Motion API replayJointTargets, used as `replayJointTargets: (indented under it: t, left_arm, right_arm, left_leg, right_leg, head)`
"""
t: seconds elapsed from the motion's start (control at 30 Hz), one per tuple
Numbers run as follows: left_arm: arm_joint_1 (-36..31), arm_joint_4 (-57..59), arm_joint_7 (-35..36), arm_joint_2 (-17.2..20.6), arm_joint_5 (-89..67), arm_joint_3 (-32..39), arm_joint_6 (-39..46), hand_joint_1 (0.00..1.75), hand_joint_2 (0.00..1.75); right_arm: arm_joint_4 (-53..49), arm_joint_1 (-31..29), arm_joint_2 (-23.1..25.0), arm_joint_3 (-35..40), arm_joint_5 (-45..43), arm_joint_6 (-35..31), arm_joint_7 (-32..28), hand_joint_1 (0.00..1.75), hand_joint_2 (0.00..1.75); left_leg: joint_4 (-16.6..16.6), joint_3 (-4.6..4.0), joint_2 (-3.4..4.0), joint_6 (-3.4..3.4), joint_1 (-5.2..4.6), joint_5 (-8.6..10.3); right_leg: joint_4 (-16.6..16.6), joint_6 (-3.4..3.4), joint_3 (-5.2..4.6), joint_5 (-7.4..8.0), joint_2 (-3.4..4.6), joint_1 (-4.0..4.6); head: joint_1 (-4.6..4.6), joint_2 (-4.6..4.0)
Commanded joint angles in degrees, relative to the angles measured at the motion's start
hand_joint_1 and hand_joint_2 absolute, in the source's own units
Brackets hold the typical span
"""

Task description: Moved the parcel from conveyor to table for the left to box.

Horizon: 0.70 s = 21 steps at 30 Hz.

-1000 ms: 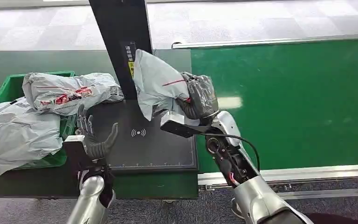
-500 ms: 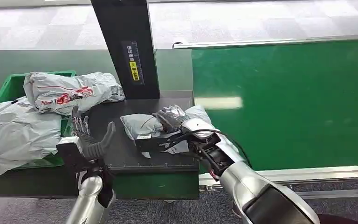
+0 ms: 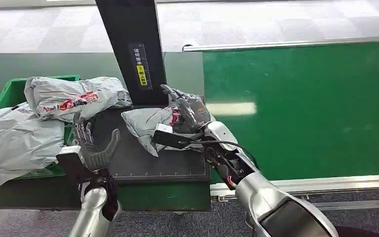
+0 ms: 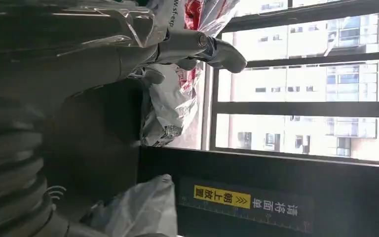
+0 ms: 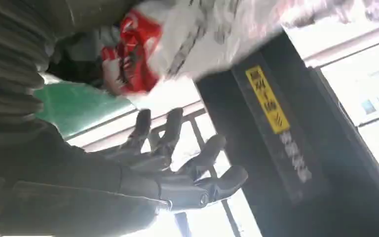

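The parcel (image 3: pixel 150 126), a grey plastic mailer bag with a red mark, lies on the black scanning pad (image 3: pixel 143 160) of the table (image 3: pixel 10 195), off the green conveyor (image 3: pixel 301 108) and just in front of the black upright post (image 3: pixel 133 49). The right robot hand (image 3: pixel 185 108) is at the parcel's conveyor-side end, and its fingers (image 5: pixel 177 163) appear spread with nothing between them in the right wrist view, so the drop looks finished; whether the palm touches the bag I cannot tell. To do this step well, the right robot hand should lift clear and go back toward the conveyor without snagging the loose plastic, leaving the bag flat on the pad. The left robot hand (image 3: pixel 91 148) waits on the other side of the parcel, near but apart from it, fingers spread and thumb out, holding nothing. For its turn, it would do best to reach across the pad and close on the bag's bulk rather than a thin flap, which would likely slip. Beyond the left robot hand stands the green box (image 3: pixel 10 91), heaped with other grey mailers (image 3: pixel 69 96), and a large one (image 3: pixel 15 143) spills over its near edge; the heap leaves little room and a new bag may slide off. The post stands close behind the parcel and limits a high lift.
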Motion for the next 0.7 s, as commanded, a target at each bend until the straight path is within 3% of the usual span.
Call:
replayJointTargets:
  t: [0.03, 0.17, 0.43, 0.6, 0.7]
  left_arm:
    - [-1.2, 2.3, 0.5, 0.8, 0.1, -2.2, -0.1, 0.0, 1.75]
    - [-1.9, 3.2, 0.7, 0.6, -0.1, -2.4, 0.2, 0.0, 1.75]
    - [-1.8, 2.7, 1.0, 0.3, -1.6, -1.9, 0.9, 0.0, 1.75]
    - [-2.4, 4.2, 2.5, 0.5, -3.9, -2.7, 0.5, 0.0, 1.75]
    - [-2.5, 4.3, 2.5, 0.4, -4.0, -2.8, 0.5, 0.0, 1.75]
  right_arm:
    - [-5.3, 2.6, 0.4, -13.9, -13.6, 6.3, -6.6, 0.0, 1.75]
    - [-8.3, 4.3, 0.9, -18.3, -23.2, 17.1, -7.2, 0.0, 1.75]
    - [-11.5, 5.2, 0.9, -20.0, -30.3, 25.0, -7.5, 0.0, 1.75]
    - [-12.3, 5.6, 0.8, -20.8, -36.6, 34.9, -4.7, 0.0, 1.75]
    - [-12.2, 5.6, 0.8, -20.8, -36.6, 34.9, -4.7, 0.0, 1.75]
  left_leg:
    - [0.0, 0.09, -0.1, 0.02, -0.01, 0.0]
    - [0.0, 0.08, -0.09, 0.02, -0.01, 0.0]
    - [0.0, 0.11, -0.07, 0.03, -0.01, -0.02]
    - [-0.1, 0.16, -0.11, 0.03, 0.01, -0.01]
    - [-0.1, 0.19, -0.1, 0.03, -0.01, 0.01]
  right_leg:
    - [0.0, -0.02, 0.12, -0.04, -0.08, -0.01]
    - [0.0, -0.03, 0.1, -0.03, -0.07, 0.0]
    - [0.0, -0.01, 0.12, -0.04, -0.06, -0.01]
    - [-0.1, -0.02, 0.19, -0.04, -0.1, 0.01]
    - [-0.1, -0.03, 0.21, -0.03, -0.09, 0.0]
  head:
    - [0.0, 0.02]
    - [0.0, 0.02]
    - [-0.02, 0.02]
    - [0.0, 0.02]
    - [-0.02, 0.0]
